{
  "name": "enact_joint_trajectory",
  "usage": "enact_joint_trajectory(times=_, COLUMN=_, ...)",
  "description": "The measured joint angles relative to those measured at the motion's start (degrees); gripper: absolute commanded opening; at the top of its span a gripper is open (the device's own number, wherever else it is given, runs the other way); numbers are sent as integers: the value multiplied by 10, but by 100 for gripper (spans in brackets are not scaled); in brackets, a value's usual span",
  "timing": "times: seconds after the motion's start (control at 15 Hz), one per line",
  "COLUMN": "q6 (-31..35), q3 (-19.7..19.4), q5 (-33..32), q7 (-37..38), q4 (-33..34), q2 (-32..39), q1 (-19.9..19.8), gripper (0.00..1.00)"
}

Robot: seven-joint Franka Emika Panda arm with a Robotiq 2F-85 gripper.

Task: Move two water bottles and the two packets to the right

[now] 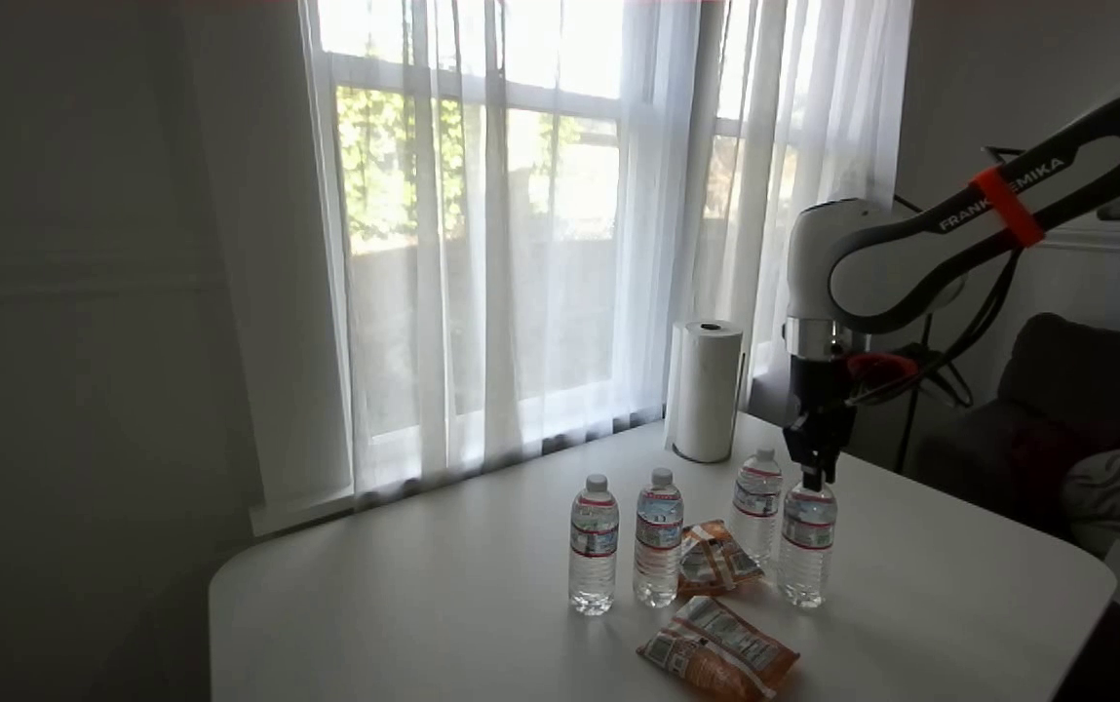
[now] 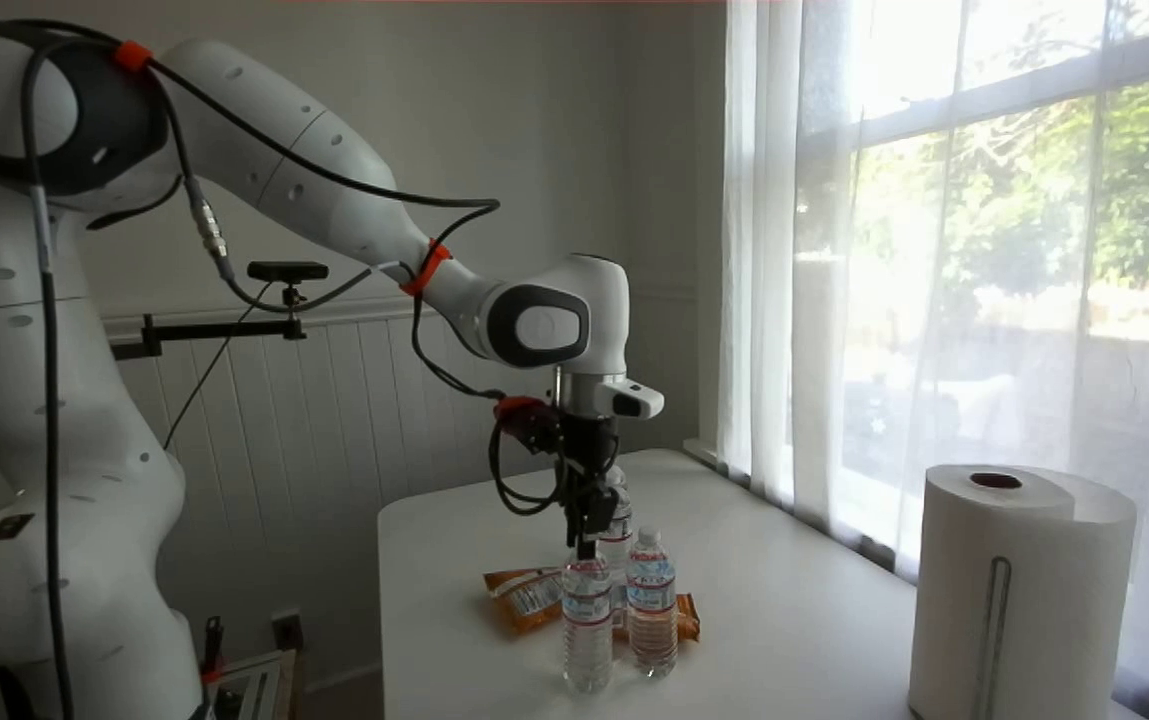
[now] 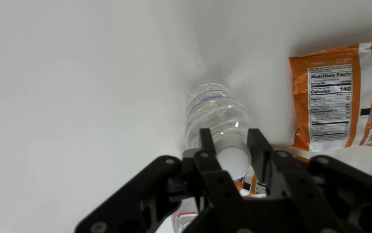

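Several small clear bottles with white caps stand upright. My gripper (image 1: 818,476) points straight down over one water bottle (image 1: 808,546), its fingers closed around the white cap (image 3: 233,161). This bottle looks upright, its base at table level. It also shows in an exterior view (image 2: 587,630). A second bottle (image 1: 754,507) stands beside it. Two more bottles, a near one (image 1: 595,556) and its neighbour (image 1: 659,546), stand across the packets. One orange packet (image 1: 715,561) lies between the bottles; another packet (image 1: 723,648) lies in front. The wrist view shows both, the second partly hidden (image 3: 249,186).
A tall white paper-towel roll (image 1: 706,390) stands on the white table (image 1: 404,604) by the window. The neighbouring bottle (image 2: 652,610) stands close to the gripped one. A curtain (image 1: 511,244) hangs along the table's window edge.
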Motion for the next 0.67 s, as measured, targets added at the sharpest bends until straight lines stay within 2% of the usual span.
enact_joint_trajectory(times=0.6, q6=-12, q3=-41, q5=-12, q7=-11, q4=-8, q2=-48, q1=-39, gripper=8)
enact_joint_trajectory(times=0.67, q6=-12, q3=-48, q5=-12, q7=-14, q4=-8, q2=-51, q1=-45, gripper=31)
